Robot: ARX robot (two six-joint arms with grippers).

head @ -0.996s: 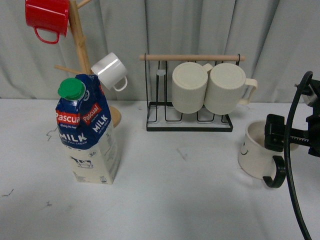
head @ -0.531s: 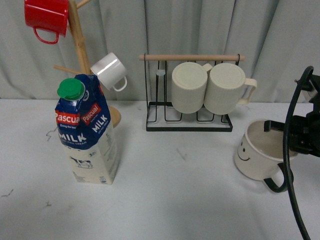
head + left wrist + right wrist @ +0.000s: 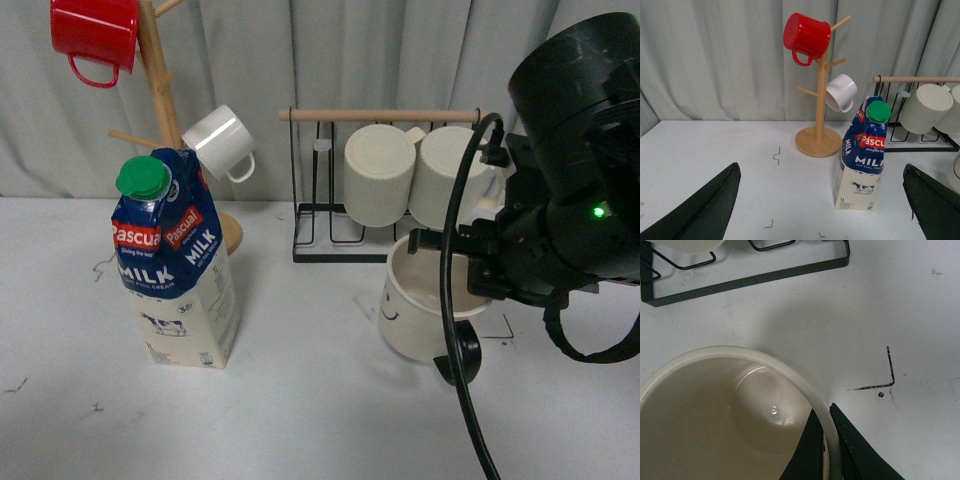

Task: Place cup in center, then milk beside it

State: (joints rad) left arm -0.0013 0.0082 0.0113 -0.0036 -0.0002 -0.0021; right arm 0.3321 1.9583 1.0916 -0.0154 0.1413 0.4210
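The cup [image 3: 412,310], a large cream mug with a black handle and a smiley face, rests on the table right of centre, in front of the wire rack. My right gripper [image 3: 462,262] is shut on its rim; in the right wrist view the fingers [image 3: 827,445] pinch the cup wall [image 3: 765,362], one inside and one outside. The milk [image 3: 175,260], a blue and cream carton with a green cap, stands upright at the left; it also shows in the left wrist view [image 3: 862,155]. My left gripper [image 3: 822,200] is open and empty, well short of the milk.
A black wire rack [image 3: 375,245] holds two ribbed cream mugs [image 3: 380,175] at the back. A wooden mug tree [image 3: 160,90] with a red mug [image 3: 95,35] and a small white mug [image 3: 220,142] stands behind the milk. Black marks [image 3: 887,377] lie on the table.
My right gripper has moved the cup leftward from the table's right edge toward the centre, and the arm now fills the right of the front view. The milk has not moved.
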